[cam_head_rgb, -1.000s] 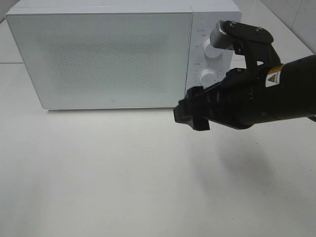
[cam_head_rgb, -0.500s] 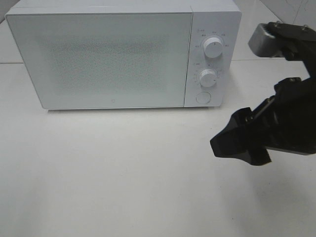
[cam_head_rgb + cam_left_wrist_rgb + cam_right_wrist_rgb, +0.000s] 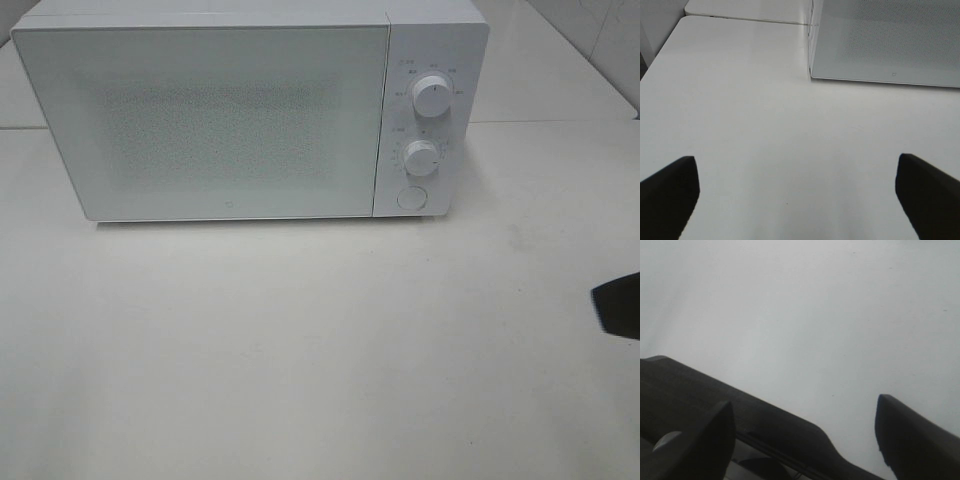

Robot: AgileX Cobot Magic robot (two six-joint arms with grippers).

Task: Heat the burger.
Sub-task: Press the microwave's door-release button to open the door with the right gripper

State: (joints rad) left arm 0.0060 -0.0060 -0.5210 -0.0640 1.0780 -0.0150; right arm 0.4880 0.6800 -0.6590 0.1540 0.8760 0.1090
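Burger: not in view, perhaps behind the shut door (image 3: 205,115) of the white microwave (image 3: 435,40) on the worktop (image 3: 300,350). The left pincer (image 3: 795,165) gapes wide and the right pincer (image 3: 804,405) stands well parted, both empty. Loading looks done; whether heating has started I cannot tell.

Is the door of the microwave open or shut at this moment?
Shut. The microwave door lies flush with the control panel, and no gap shows along its edges.

The left gripper (image 3: 796,165) has its fingers (image 3: 670,190) spread wide and empty. The right gripper (image 3: 805,405), parted and empty too, barely shows at the high view's three o'clock edge.
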